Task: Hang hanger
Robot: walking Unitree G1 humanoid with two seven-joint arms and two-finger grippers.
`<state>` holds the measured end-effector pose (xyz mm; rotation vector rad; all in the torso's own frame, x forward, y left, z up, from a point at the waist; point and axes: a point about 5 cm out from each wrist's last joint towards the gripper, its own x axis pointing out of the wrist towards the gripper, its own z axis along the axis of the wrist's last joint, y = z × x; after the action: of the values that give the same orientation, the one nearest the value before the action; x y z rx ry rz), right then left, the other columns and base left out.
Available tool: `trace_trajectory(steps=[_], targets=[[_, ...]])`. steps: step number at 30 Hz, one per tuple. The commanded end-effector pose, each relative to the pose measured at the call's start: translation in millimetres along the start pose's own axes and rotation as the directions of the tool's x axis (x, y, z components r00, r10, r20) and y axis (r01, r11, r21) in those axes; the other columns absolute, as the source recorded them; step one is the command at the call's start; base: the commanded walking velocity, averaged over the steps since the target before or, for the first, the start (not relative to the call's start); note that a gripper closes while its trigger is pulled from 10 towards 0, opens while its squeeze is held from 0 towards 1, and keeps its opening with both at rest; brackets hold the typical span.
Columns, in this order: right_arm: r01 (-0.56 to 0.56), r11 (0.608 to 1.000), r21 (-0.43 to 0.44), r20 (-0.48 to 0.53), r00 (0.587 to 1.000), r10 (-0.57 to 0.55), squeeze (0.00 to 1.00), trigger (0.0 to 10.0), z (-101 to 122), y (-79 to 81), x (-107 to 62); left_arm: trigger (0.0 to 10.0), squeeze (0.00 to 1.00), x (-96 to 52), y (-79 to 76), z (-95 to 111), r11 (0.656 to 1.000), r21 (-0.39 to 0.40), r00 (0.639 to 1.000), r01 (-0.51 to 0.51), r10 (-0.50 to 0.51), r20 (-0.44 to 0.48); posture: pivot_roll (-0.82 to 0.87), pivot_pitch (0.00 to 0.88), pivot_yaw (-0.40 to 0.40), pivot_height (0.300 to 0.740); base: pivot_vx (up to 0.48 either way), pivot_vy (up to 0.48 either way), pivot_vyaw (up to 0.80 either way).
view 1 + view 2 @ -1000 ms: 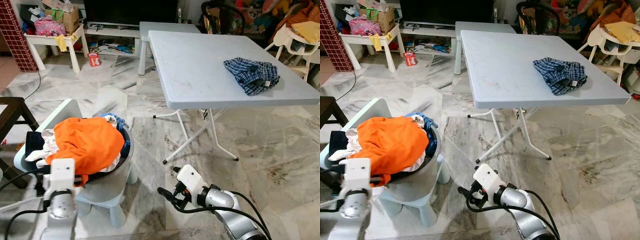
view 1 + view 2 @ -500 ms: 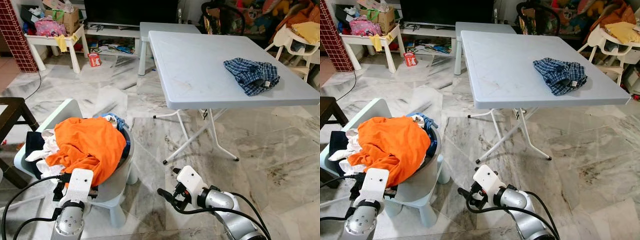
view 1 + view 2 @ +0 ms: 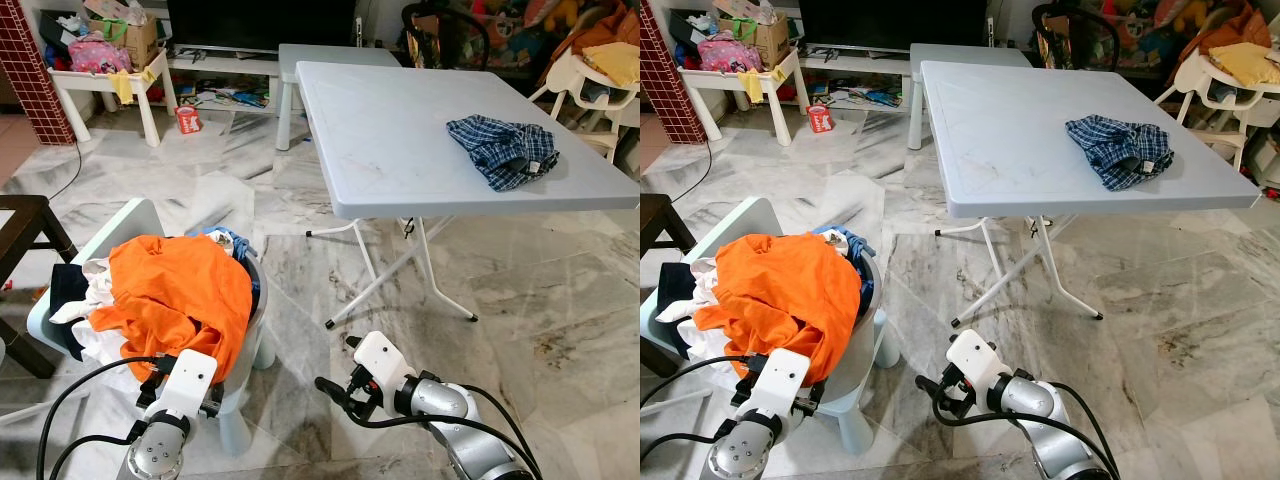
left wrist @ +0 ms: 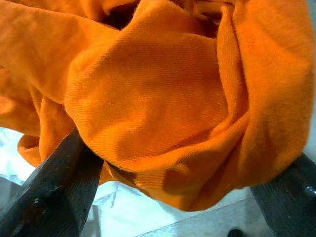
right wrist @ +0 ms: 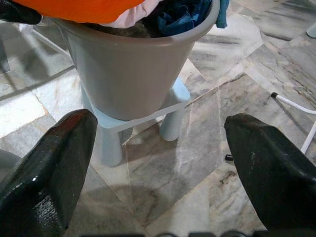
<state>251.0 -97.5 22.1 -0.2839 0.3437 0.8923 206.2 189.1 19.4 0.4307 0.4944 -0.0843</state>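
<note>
floor: grey marble tiles (image 3: pixel 560 300) | folding table (image 3: pixel 400 150) pale blue | brick pillar (image 3: pixel 30 70) far left

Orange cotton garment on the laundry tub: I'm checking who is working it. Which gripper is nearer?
Left. The left gripper has its fingers open around a fold of the orange cotton garment; the right gripper hangs open above the floor, beside the tub.

No legible text, label, brand or number anywhere — print on distant boxes too small.
</note>
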Motion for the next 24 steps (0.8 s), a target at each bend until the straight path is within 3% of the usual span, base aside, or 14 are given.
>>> trace_trajectory(steps=[1,3,6,7,8,13,18,19,22,24], targets=[[0.0,1.0,-0.006,-0.013,1.0,0.0,0.0,10.0,-1,-2.8,-1.1,10.0,0.0,0.8,-2.9,4,0.999,0.02,0.999,0.033,-0.033,0.009,0.06,0.0,-0.092,0.74,0.0,0.0,0.0],[-0.002,1.0,-0.007,-0.013,1.0,0.002,0.0,10.0,-1,-2.6,-0.9,10.0,0.0,0.6,-3.0,1,0.999,0.031,0.999,0.037,-0.037,-0.009,0.06,0.0,-0.092,0.74,0.0,0.0,0.0],[-0.003,1.0,-0.009,-0.012,1.0,0.003,0.0,10.0,-1,-2.6,-0.9,10.0,0.0,0.6,15.6,2,0.989,-0.06,0.991,-0.136,0.136,0.007,0.06,0.0,-0.094,0.74,0.0,0.0,0.0],[-0.002,1.0,-0.008,-0.012,1.0,0.002,0.0,10.0,-1,-2.6,-1.0,10.0,0.0,0.3,29.3,5,0.967,-0.103,0.971,-0.235,0.238,0.02,0.06,0.0,-0.094,0.74,0.0,0.0,0.0],[-0.002,1.0,-0.008,-0.013,1.0,0.002,0.0,10.0,-1,-2.6,-1.1,10.0,0.0,0.4,35.6,7,0.955,-0.121,0.961,-0.27,0.275,0.029,0.06,0.0,-0.095,0.74,0.0,0.0,0.0],[-0.005,1.0,-0.008,-0.014,1.0,0.005,0.0,10.0,-1,-2.6,-0.6,10.0,0.0,4.0,55.7,16,0.924,-0.157,0.93,-0.348,0.362,0.068,0.06,0.0,-0.095,0.74,0.0,0.0,0.0],[-0.003,1.0,-0.014,-0.012,1.0,0.003,0.0,10.0,0,-3.0,-0.3,10.0,0.0,7.7,82.6,26,0.858,-0.173,0.858,-0.484,0.504,0.098,0.06,0.0,-0.093,0.74,0.0,0.0,0.0],[-0.003,1.0,-0.014,-0.012,1.0,0.003,0.0,10.0,0,-3.0,-0.3,10.0,0.0,7.7,82.6,26,0.858,-0.173,0.858,-0.484,0.504,0.098,0.06,0.0,-0.093,0.74,0.0,0.0,0.0],[0.0,1.0,-0.013,-0.01,1.0,0.0,0.0,10.0,0,-2.6,-0.8,10.0,0.0,8.7,103.4,31,0.801,-0.173,0.799,-0.573,0.593,0.097,0.05,0.0,-0.09,0.74,0.0,0.0,0.0],[0.0,1.0,-0.012,-0.01,1.0,-0.001,0.0,10.0,0,-2.3,-0.9,10.0,0.0,10.0,111.7,32,0.786,-0.173,0.784,-0.593,0.613,0.097,0.05,0.0,-0.092,0.74,0.0,0.0,0.0]])
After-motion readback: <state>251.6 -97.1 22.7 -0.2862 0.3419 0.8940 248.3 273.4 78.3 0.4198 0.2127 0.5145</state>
